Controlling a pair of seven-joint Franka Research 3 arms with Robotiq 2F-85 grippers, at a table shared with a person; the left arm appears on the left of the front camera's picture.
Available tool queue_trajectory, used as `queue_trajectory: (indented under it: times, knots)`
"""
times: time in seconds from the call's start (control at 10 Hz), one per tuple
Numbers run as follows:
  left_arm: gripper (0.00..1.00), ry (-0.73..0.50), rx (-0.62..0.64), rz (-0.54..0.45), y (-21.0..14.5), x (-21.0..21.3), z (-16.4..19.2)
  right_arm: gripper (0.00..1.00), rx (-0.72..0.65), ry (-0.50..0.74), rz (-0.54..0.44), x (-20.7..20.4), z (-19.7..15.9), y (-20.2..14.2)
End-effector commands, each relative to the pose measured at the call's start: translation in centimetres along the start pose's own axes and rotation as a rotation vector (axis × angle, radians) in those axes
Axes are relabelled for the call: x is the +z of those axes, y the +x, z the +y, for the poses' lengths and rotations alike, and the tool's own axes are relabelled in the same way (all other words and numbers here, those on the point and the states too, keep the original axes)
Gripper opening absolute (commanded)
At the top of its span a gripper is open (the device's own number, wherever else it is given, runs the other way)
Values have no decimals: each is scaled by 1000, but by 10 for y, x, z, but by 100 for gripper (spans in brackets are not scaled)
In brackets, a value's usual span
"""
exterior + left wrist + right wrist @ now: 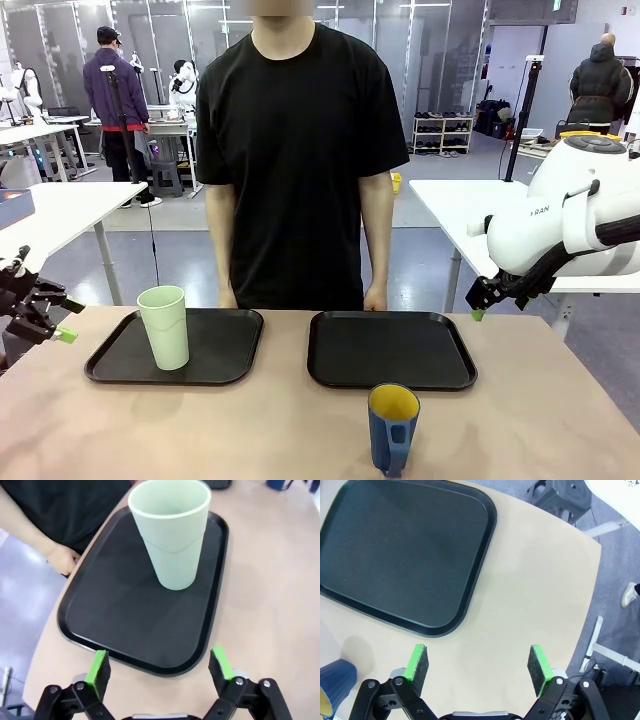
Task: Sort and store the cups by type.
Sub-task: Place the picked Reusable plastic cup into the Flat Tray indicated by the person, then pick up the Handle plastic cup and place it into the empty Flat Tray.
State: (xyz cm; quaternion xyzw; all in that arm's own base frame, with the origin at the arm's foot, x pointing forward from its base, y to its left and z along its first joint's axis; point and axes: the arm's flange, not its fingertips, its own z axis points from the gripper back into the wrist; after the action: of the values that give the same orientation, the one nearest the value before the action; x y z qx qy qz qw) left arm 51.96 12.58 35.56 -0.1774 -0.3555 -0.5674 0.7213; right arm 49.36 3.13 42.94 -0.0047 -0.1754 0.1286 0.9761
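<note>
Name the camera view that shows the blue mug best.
Front view: the blue mug stands whole on the table, handle and yellow inside visible. The right wrist view cuts it off at its bottom-left corner; the left wrist view catches what looks like a blue sliver at the top edge.

Pale mint-green tumbler [165, 327] stands upright on the left tray [120, 355]; dark blue, yellow-lined mug [393, 428] stands upright on the counter [300, 430].

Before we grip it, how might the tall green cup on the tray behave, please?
The green cup stands tall on a narrower base, so a high nudge would probably tip it. It looks empty, smooth and rigid: likely light, perhaps slippery.
</note>
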Motion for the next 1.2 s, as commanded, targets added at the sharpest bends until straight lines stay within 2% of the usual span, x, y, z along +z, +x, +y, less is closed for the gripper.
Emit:
queue_trajectory:
  times: [0.0,1.1]
  knots:
    - [100,-44,-11,-82,-9,-3,12,100,-3,-1,-5,0,-1,-1]
    - [100,-44,-11,-82,-9,-3,12,100,-3,-1,-5,0,-1,-1]
